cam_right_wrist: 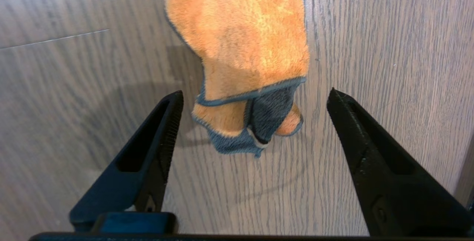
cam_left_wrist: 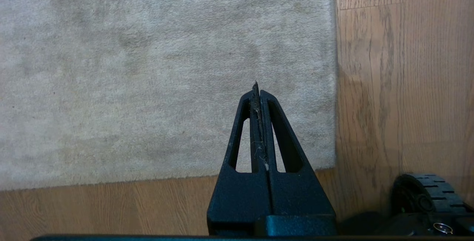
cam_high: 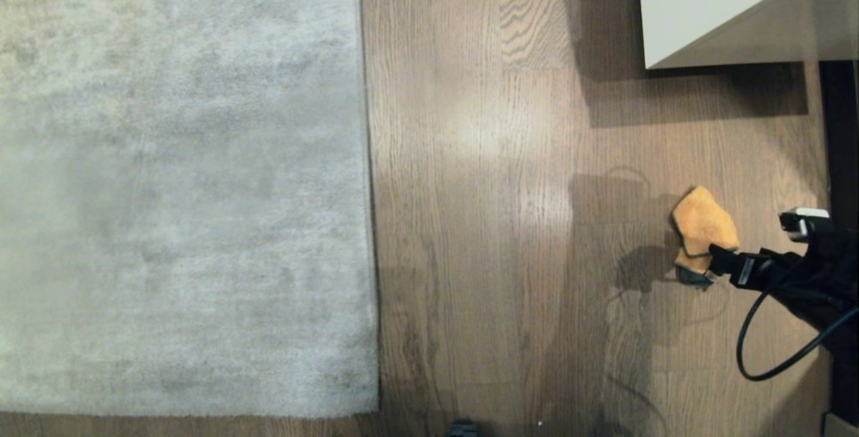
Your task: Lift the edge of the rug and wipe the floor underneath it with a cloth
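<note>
**A:** Item one, the cloth?

**B:** I log the cloth (cam_high: 701, 225) lying crumpled on the floor (cam_high: 483, 222), far right of the head view, well apart from the rug. Orange-tan pile, grey-blue trim, a darker grey patch at its near end. No label or writing I can read on it.

**A:** Item two, right end effector?

**B:** Right end effector (cam_right_wrist: 255, 119): fingers spread wide, one on each side of the cloth's grey end, neither touching it as far as I can see. It holds nothing. In the head view the arm comes in from the right edge with a black cable looping beneath it.

**A:** Item three, left end effector?

**B:** Left end effector (cam_left_wrist: 258, 93): fingers pressed together, empty, a few fibres caught in the seam. It hangs above the rug's near corner.

**A:** Item four, the rug?

**B:** Rug edge (cam_high: 368, 188): straight, flat on the floor, running from top to bottom of the head view. Pale grey pile, mottled.

**A:** Anything else?

**B:** A white cabinet (cam_high: 725, 1) at the upper right; a black wheel (cam_left_wrist: 426, 196) of the base in the left wrist view. No brands or text legible anywhere.
</note>
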Available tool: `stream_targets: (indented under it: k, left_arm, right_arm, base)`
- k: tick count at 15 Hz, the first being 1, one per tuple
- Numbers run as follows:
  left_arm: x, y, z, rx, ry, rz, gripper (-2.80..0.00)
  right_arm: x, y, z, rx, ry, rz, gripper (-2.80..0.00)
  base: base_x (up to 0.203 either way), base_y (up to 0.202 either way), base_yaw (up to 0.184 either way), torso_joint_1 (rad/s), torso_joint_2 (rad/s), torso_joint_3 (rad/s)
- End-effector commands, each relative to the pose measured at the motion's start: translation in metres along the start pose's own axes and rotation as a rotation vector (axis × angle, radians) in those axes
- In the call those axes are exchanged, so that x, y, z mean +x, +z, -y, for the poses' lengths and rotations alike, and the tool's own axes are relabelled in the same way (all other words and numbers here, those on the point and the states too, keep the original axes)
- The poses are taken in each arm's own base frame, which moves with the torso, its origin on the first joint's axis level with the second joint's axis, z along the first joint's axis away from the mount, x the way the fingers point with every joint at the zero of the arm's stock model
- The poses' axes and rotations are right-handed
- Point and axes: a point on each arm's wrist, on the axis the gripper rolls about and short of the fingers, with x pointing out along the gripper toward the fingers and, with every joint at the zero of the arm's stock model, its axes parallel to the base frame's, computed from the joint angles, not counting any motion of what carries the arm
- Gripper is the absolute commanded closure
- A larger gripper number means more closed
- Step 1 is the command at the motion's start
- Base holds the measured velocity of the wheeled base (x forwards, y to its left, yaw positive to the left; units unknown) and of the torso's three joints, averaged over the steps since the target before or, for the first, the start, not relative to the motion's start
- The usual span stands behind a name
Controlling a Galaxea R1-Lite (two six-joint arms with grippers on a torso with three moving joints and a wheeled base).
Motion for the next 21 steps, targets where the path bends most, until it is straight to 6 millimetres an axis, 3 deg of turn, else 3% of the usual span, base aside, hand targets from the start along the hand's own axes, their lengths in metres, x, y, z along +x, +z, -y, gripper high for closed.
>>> stream_targets:
  k: [1, 5, 10, 15, 16, 17, 21]
  left_arm:
    - [0.0, 0.0, 0.0, 0.0, 0.0, 0.0, 0.0]
    - [0.0, 0.0, 0.0, 0.0, 0.0, 0.0, 0.0]
    - [0.0, 0.0, 0.0, 0.0, 0.0, 0.0, 0.0]
    - [0.0, 0.0, 0.0, 0.0, 0.0, 0.0, 0.0]
    - [0.0, 0.0, 0.0, 0.0, 0.0, 0.0, 0.0]
    - [0.0, 0.0, 0.0, 0.0, 0.0, 0.0, 0.0]
    - [0.0, 0.0, 0.0, 0.0, 0.0, 0.0, 0.0]
  right_arm:
    - [-0.014, 0.012, -0.002, -0.006, 0.013, 0.036, -2.8]
    - [-0.048, 0.024, -0.008, -0.025, 0.039, 0.069, -2.8]
    - [-0.1, 0.02, -0.017, -0.079, 0.111, 0.062, -2.8]
    - [-0.116, 0.016, -0.019, -0.085, 0.12, 0.053, -2.8]
    - [-0.117, 0.016, -0.02, -0.085, 0.121, 0.053, -2.04]
    - [-0.118, 0.015, -0.02, -0.085, 0.121, 0.05, 0.0]
    - [-0.125, 0.012, -0.021, -0.085, 0.122, 0.044, 0.0]
  base:
    - [0.0, 0.0, 0.0, 0.0, 0.0, 0.0]
    - [0.0, 0.0, 0.0, 0.0, 0.0, 0.0]
    - [0.0, 0.0, 0.0, 0.0, 0.0, 0.0]
    - [0.0, 0.0, 0.0, 0.0, 0.0, 0.0]
    - [0.0, 0.0, 0.0, 0.0, 0.0, 0.0]
    - [0.0, 0.0, 0.0, 0.0, 0.0, 0.0]
    - [0.0, 0.0, 0.0, 0.0, 0.0, 0.0]
